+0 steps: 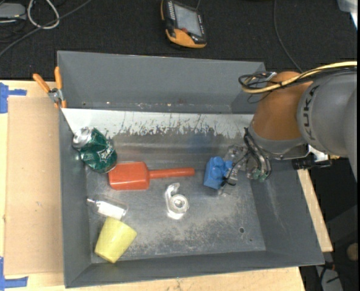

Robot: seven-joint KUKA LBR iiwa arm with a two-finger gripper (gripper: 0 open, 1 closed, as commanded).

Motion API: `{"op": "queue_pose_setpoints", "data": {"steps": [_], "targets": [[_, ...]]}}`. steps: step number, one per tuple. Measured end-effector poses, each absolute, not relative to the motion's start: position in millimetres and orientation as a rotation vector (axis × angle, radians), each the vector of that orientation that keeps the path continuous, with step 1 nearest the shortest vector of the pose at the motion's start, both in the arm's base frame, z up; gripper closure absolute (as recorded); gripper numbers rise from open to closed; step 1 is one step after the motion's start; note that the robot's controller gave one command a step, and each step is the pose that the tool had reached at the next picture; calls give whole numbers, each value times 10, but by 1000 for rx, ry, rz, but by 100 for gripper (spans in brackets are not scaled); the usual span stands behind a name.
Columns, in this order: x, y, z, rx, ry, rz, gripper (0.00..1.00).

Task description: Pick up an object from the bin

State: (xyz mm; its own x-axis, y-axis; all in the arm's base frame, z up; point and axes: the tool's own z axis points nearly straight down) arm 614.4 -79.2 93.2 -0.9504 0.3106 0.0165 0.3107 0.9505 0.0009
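My gripper (233, 173), whose opening I cannot tell, sits against the small blue block (214, 173) just off the handle end of the orange scoop (130, 176); it looks light, stiff and smooth, so I'd pinch its flat sides.

- You have fairly bright, even light falling from above on the bin (162, 83); its floor reads as a plain mid grey.
- A pale, bright band runs across the back wall, where the metal catches the light.
- The crushed green can (98, 152) glints at its silver top.
- Under the arm (325, 114), the bin's right side lies in shadow.
- The surface behind the bin (119, 17) is very dark.
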Motion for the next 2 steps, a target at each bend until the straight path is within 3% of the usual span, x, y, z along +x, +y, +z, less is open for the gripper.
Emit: {"op": "queue_pose_setpoints", "data": {"steps": [2], "targets": [[6132, -792, 1376, -487, -3081, -7, 100]]}}
